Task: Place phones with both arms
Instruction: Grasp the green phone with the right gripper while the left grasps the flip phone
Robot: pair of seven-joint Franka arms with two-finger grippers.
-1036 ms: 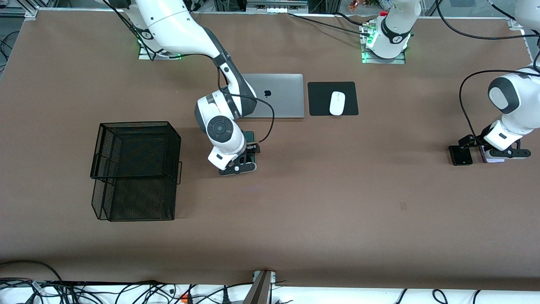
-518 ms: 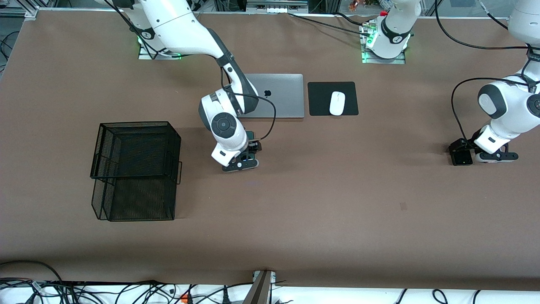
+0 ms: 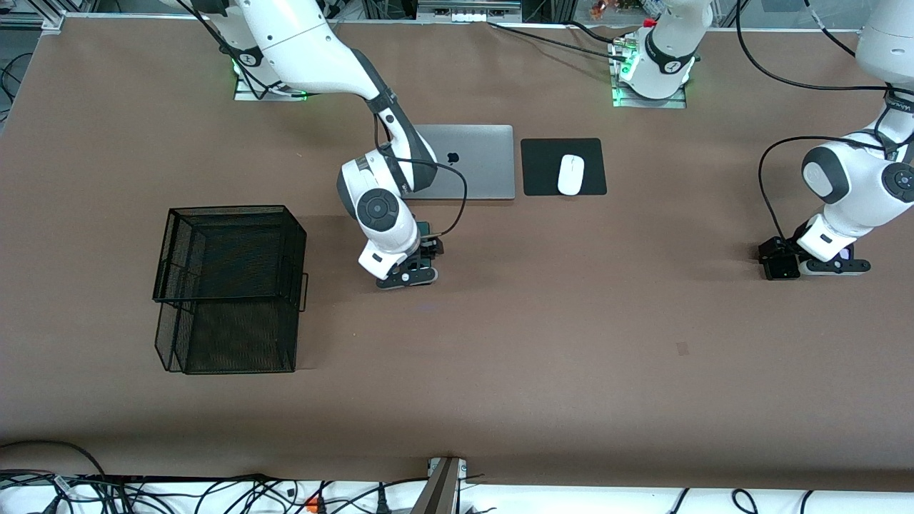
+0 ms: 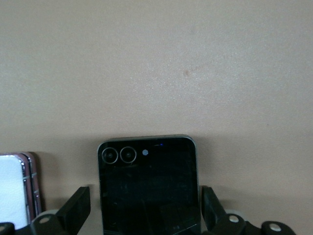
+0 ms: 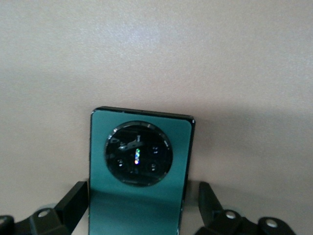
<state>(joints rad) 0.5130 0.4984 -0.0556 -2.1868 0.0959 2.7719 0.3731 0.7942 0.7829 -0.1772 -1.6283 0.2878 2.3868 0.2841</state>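
The dark green phone [image 5: 139, 171] with a round camera ring lies flat on the table, nearer the front camera than the laptop; a strip of it shows in the front view [image 3: 423, 230]. My right gripper [image 3: 409, 276] is over it, open, with one finger on each side of the phone [image 5: 142, 203] and a clear gap only at the right finger in the wrist view. The black phone [image 4: 148, 186] lies at the left arm's end of the table [image 3: 782, 268]. My left gripper [image 3: 810, 266] is open astride it [image 4: 145, 205], not touching. The pale lilac phone [image 4: 14, 188] lies beside the black one, mostly hidden under the left hand [image 3: 847, 253].
A black wire basket [image 3: 228, 285] stands toward the right arm's end. A closed silver laptop [image 3: 478, 164] and a white mouse [image 3: 570, 174] on a black pad [image 3: 543, 178] lie nearer the robots' bases.
The left gripper has come down over the black phone. The right gripper has shifted slightly over the green phone.
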